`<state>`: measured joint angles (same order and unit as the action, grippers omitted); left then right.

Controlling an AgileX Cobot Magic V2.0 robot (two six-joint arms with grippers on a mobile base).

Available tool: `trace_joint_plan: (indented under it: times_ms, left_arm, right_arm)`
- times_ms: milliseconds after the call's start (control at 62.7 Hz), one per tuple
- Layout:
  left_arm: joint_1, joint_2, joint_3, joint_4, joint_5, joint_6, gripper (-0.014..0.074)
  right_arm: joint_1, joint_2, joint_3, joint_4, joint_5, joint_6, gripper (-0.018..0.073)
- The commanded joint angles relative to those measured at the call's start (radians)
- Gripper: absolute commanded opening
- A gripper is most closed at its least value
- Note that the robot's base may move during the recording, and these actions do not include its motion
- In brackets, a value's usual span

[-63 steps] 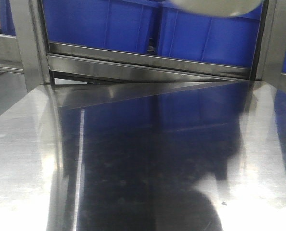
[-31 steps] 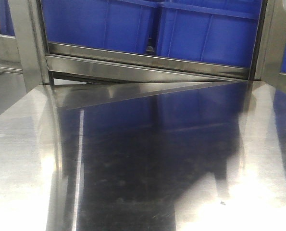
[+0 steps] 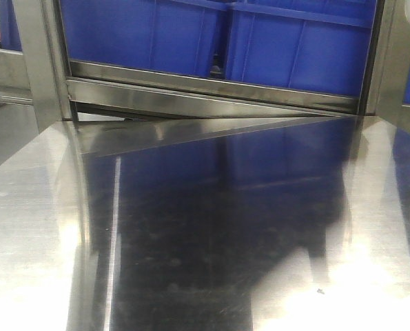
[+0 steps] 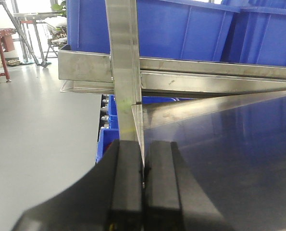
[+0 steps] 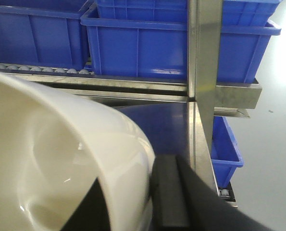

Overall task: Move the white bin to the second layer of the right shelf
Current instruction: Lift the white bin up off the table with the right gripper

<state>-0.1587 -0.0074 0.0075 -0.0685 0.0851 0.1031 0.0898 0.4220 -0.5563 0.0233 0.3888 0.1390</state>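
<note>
The white bin [image 5: 61, 159] fills the lower left of the right wrist view, tilted with its mouth toward the camera. My right gripper [image 5: 133, 204] is shut on its wall, one finger inside the bin and the other finger [image 5: 169, 192] outside. It hangs in front of a steel rack level with small white rollers [image 5: 37, 70]; I cannot tell whether this is the right shelf second layer. My left gripper [image 4: 143, 185] is shut on nothing, low over the edge of the steel tabletop [image 4: 239, 159]. The front view shows neither gripper.
Blue crates [image 5: 138, 43] stand side by side on the roller level, behind its steel front rail [image 5: 109, 83]. A steel upright post [image 5: 203, 57] rises just right of the bin. Another blue crate [image 5: 224, 154] sits lower right. The mirror-like tabletop [image 3: 211, 227] spreads in front.
One second ago the bin's pale underside showed at the top of the front view. It has since moved right, to the top right corner of that view. The tabletop and crates are unchanged.
</note>
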Motion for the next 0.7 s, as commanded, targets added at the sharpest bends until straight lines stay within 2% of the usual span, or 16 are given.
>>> trace_joint_plan:
  times_ms: [0,685]
  left_arm:
    - [-0.003,-0.014,0.037,-0.005,-0.085,-0.004,0.0085]
    - [-0.003,-0.014,0.037,-0.005,-0.085,-0.004,0.0085]
  right_arm:
    - [-0.008,0.002,-0.031,0.006,-0.102,-0.006,0.0057]
    - [-0.008,0.002,-0.031,0.006,-0.102,-0.006,0.0057]
